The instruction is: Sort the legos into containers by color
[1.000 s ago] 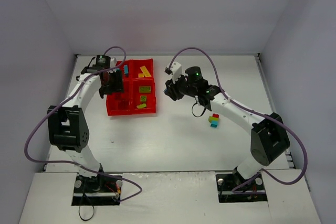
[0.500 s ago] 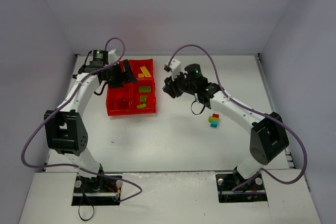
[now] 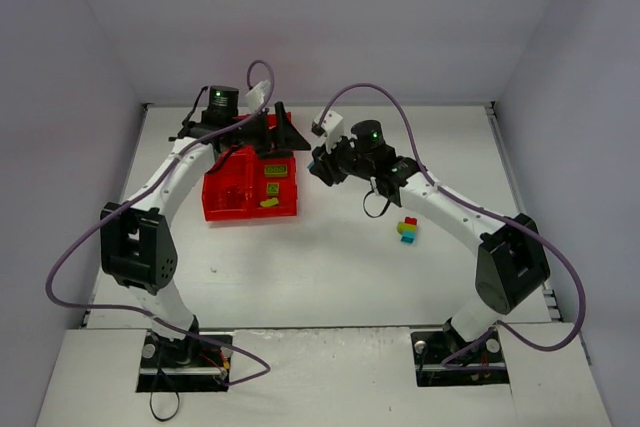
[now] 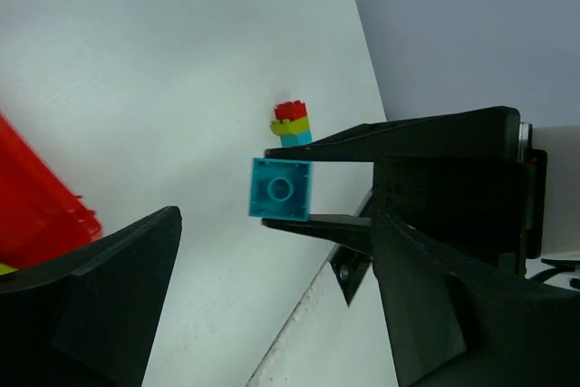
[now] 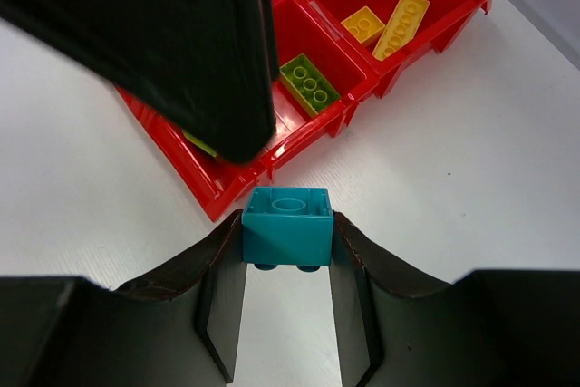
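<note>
My right gripper (image 5: 288,235) is shut on a cyan-blue lego (image 5: 288,224) and holds it above the table just right of the red tray (image 5: 184,166). In the top view this gripper (image 3: 318,165) is beside the tray (image 3: 228,199). My left gripper (image 3: 285,135) is open and empty over the tray's back right compartment. In its own view its jaws (image 4: 272,265) stand wide apart and face the held cyan lego (image 4: 281,188). Yellow legos (image 5: 399,23) and a green lego (image 5: 309,83) lie in the tray's compartments.
A clump of red, yellow, green and cyan legos (image 3: 408,229) sits on the white table inside the bend of the right arm, also in the left wrist view (image 4: 292,124). One left gripper finger (image 5: 181,43) hangs over the tray. Grey walls enclose the table.
My left gripper has swung right, from over the tray's left side to over its back right compartment, and turned to face the right gripper. The right gripper has barely moved and still holds the cyan lego.
</note>
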